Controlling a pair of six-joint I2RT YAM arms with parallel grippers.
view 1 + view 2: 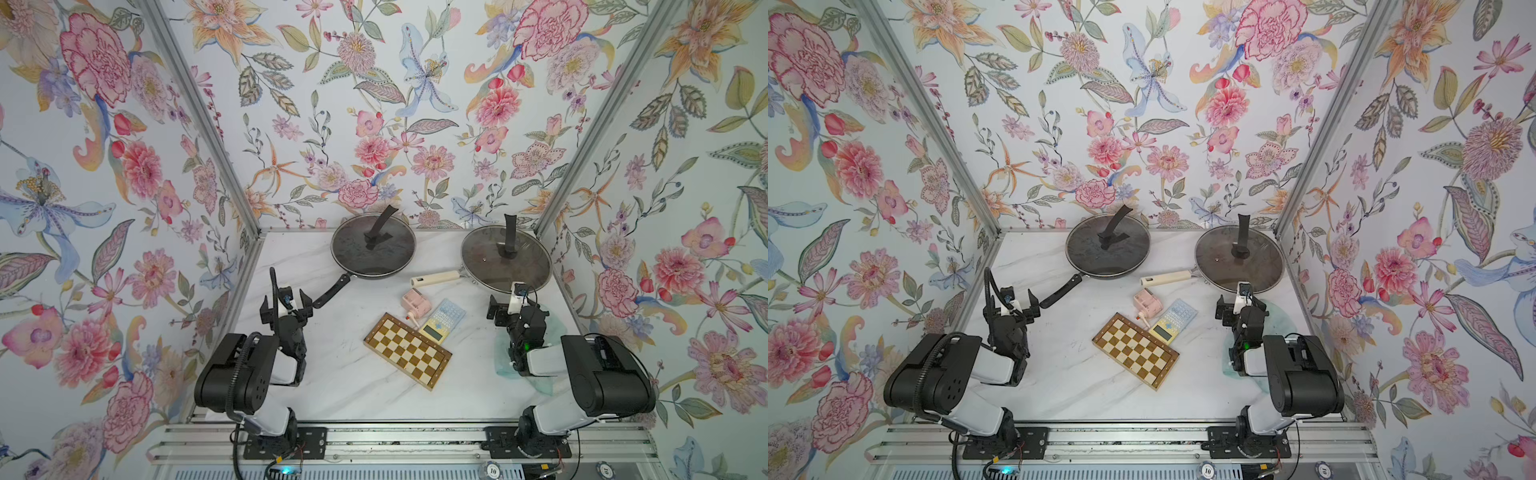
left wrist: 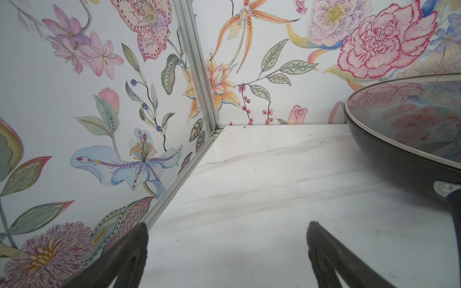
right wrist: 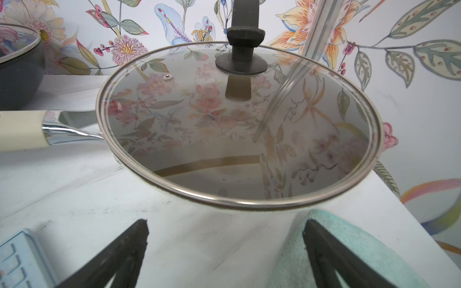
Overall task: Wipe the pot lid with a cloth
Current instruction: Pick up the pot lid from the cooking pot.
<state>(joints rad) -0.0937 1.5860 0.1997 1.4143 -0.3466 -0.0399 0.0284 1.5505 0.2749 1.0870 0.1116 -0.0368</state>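
Note:
Two glass lids sit on pans at the back of the table in both top views. One lid (image 1: 353,255) covers a dark pan with a black handle, the other lid (image 1: 482,253) covers a pan with a cream handle. The mint-green cloth (image 1: 545,384) lies flat at the right, mostly under my right arm. My right gripper (image 1: 515,305) hovers open just in front of the right lid (image 3: 237,129), with one finger over the cloth's edge (image 3: 354,249). My left gripper (image 1: 286,303) is open and empty beside the black pan handle; its wrist view catches the dark pan's lid (image 2: 411,119).
A checkered wooden board (image 1: 407,351), a pale blue and yellow calculator (image 1: 442,320) and a small pink device (image 1: 411,301) lie mid-table. The cream pan handle (image 1: 434,277) points left toward them. Floral walls close in the left, right and back sides.

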